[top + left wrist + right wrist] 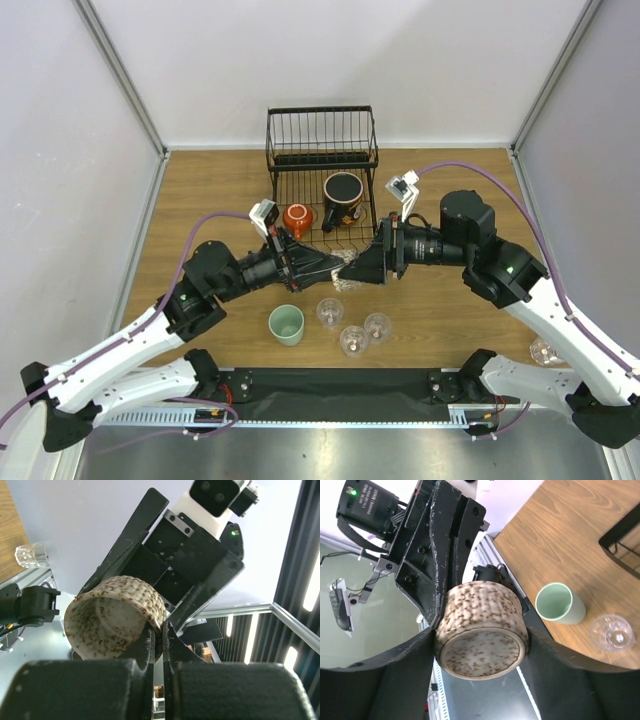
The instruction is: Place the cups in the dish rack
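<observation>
**A:** Where's the speckled cup (112, 620) rn?

**B:** Mid-air, btwn the two arms, just in front of the dish rack (320, 160) and above the desk (450, 310). The left claw (161, 635) nips its wall at the rim, fingers almost together w/ the wall btwn them. The right claw (480, 636) is spread round the body, and its pads look to touch both sides. The base faces that wrist cam.

**A:** How will it handle?

**B:** Prob. ceramic, so stiff w/ some weight. Glaze looks a bit slick, and it would chip if dropped. A rim pinch alone lets it swing. The grip across the body seems the safer hold.

**A:** And the rest?

**B:** The black mug (343, 197) and red mug (297, 218) sit in the rack. The mint cup (286, 325) and three glass tumblers (353, 341) stand on the desk nearby. Glass is light, slippery and fragile, so pinch the rim wall gently or span the body.
</observation>
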`<state>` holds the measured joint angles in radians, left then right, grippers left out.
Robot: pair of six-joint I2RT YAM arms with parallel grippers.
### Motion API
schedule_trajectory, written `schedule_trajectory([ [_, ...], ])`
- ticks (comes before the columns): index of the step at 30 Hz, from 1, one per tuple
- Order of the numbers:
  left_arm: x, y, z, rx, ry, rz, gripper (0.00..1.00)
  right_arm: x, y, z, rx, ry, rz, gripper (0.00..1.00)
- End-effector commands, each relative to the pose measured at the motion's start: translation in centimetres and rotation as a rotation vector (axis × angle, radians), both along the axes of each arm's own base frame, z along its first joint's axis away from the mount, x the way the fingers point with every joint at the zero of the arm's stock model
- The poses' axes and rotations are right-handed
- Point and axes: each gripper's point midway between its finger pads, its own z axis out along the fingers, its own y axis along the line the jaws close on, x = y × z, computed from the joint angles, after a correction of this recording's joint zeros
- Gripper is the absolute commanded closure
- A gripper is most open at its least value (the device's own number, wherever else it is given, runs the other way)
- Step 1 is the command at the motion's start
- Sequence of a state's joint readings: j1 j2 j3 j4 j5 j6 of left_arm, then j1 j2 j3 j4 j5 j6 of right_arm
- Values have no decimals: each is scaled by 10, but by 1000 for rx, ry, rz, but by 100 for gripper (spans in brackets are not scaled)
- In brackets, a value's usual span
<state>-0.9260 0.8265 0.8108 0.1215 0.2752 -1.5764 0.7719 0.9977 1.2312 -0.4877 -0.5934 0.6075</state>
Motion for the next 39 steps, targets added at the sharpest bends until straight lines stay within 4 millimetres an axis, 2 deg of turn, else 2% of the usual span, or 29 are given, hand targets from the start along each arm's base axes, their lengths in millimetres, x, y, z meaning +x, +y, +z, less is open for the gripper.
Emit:
schedule_trajectory([
  [1, -7, 8, 20, -62, -24, -1, 100, -5, 6, 25, 97, -46, 52, 32],
  [2, -9, 7, 19, -58, -23, -11, 100, -5, 7, 22, 96, -30, 53, 36],
  [3, -9, 6, 18, -52, -20, -17, 100, -6, 8, 21, 95, -25, 63, 50],
  [4, -10, 6, 18, -50, -20, -20, 100, -7, 9, 21, 96, -23, 71, 56],
  [7, -10, 8, 20, -53, -27, -17, 100, -13, 10, 22, 109, -24, 102, 58],
  [8, -9, 8, 19, -47, -26, -13, 100, -13, 10, 23, 112, -25, 103, 62],
  [10, -10, 9, 19, -44, -33, -9, 100, -10, 10, 20, 100, -19, 82, 79],
  [11, -11, 9, 16, -29, -39, -13, 92, -6, 12, 16, 88, -11, 71, 98],
  [12, -12, 10, 14, -19, -40, -11, 85, -5, 12, 15, 80, -6, 70, 100],
  [13, -13, 13, 15, -15, -48, -7, 77, -4, 13, 13, 74, -4, 66, 100],
  [14, -13, 16, 12, 7, -69, 4, 61, -2, 14, 10, 66, 3, 61, 100],
  [15, -11, 18, -3, 73, -48, 19, 54, 0, 14, 7, 56, 8, 51, 100],
  [16, -11, 24, -5, 114, -45, 31, 48, 2, 14, 6, 47, 1, 44, 100],
  [17, -5, 36, -9, 160, -71, 72, 37, 4, 13, 4, 35, -4, 36, 100],
  [18, -5, 50, -29, 276, -12, 98, 32, 11, 13, -8, -10, 4, 8, 100],
  [20, 5, 80, -41, 393, -11, 199, 20, 29, 9, -17, -69, 5, -78, 100],
  [21, 11, 98, -40, 448, 1, 280, 20, 40, 8, -36, -138, 53, -118, 100],
  [22, 5, 116, -66, 571, 73, 304, 19, 49, 6, -43, -173, 73, -159, 100],
  [23, 6, 129, -74, 639, 82, 341, 19, 59, 6, -46, -198, 83, -202, 100],
  [24, 5, 138, -71, 667, 80, 368, 19, 73, 1, -58, -258, 90, -291, 100],
  [25, 2, 148, -85, 740, 112, 381, 21, 87, 2, -73, -311, 117, -342, 100],
  [27, 0, 152, -90, 781, 109, 375, 24, 109, -4, -86, -373, 131, -456, 100],
  [28, -1, 153, -92, 790, 109, 372, 27, 122, -3, -106, -433, 163, -491, 100],
  [30, -4, 155, -94, 794, 102, 369, 29, 139, -6, -124, -517, 182, -555, 100],
  [31, -5, 156, -93, 786, 97, 371, 31, 148, -4, -148, -589, 219, -566, 100],
  [32, -5, 156, -92, 777, 93, 375, 32, 160, -10, -161, -645, 215, -621, 100],
  [34, -7, 159, -91, 759, 93, 383, 34, 172, -9, -174, -699, 199, -659, 100],
  [35, -8, 158, -90, 750, 91, 379, 34, 185, -10, -188, -734, 183, -699, 100],
  [39, -12, 154, -90, 734, 88, 351, 37, 206, -12, -220, -807, 174, -771, 100],
])
